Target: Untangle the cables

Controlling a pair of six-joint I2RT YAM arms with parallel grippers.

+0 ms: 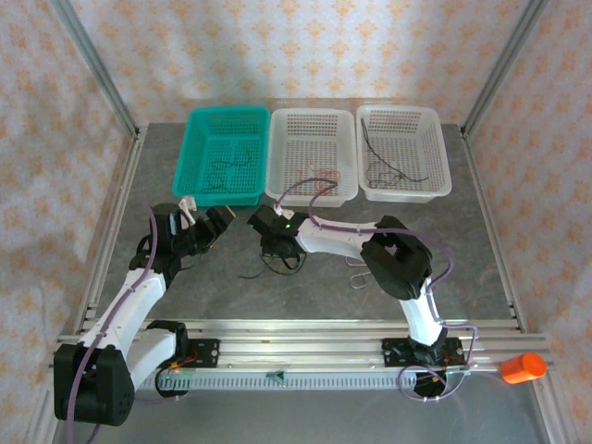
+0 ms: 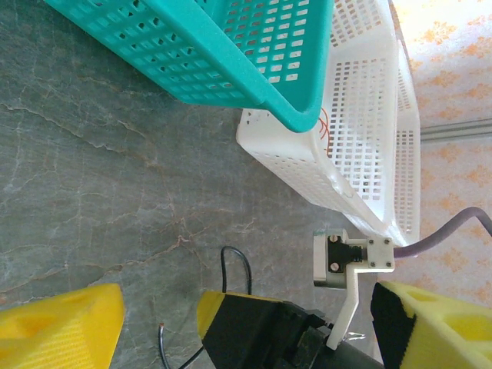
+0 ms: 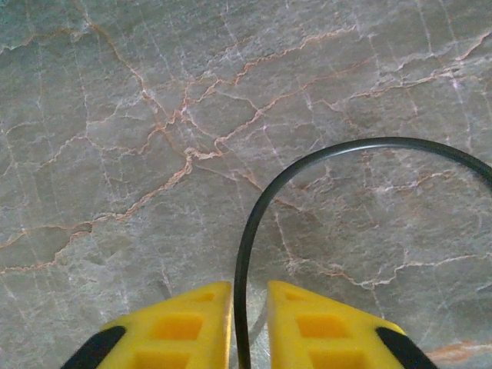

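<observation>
L arm: base at near-left corner, upper link slanting up and inward, wrist turned twd the table [image 1: 481,231] centre.
L gripper [image 1: 205,225]: sits just in front of the teal basket [image 1: 229,110], aimed twd the R arm's wrist.
L fingers [image 2: 65,330]: yellow pads spread wide apart, gripping no cable; R gripper's black-and-yellow body shows between them in L wrist view.
R arm: base at near-right, elbow bent and raised, forearm stretched left across the table, wrist tipped down; green light lit on the wrist.
R gripper [image 3: 248,338]: at the table surface, over the tangle.
R fingers [image 3: 192,327]: yellow, nearly together w/ the black cable [image 3: 243,277] running between them; thin gap on one side, so can't tell if it's pinched firm.
Black cable path: leaves the fingers, goes straight ahead, then arcs off to the right over the marbled top.
Cable tangle [image 1: 276,265]: loose black loops flat on the table, centre-left, under R gripper, in front of the baskets.
Teal basket contents: thin black cables in teal basket [image 1: 222,173].
Mid white basket [image 1: 314,112]: orange-red cables [image 1: 319,171] inside.
R white basket [image 1: 407,192]: black cables in R basket [image 1: 388,171].
Whitish cable [image 1: 356,273]: on the table beside R arm's elbow, apart from the tangle.
Orange cylinder [image 1: 523,367]: on the near rail, far right.
</observation>
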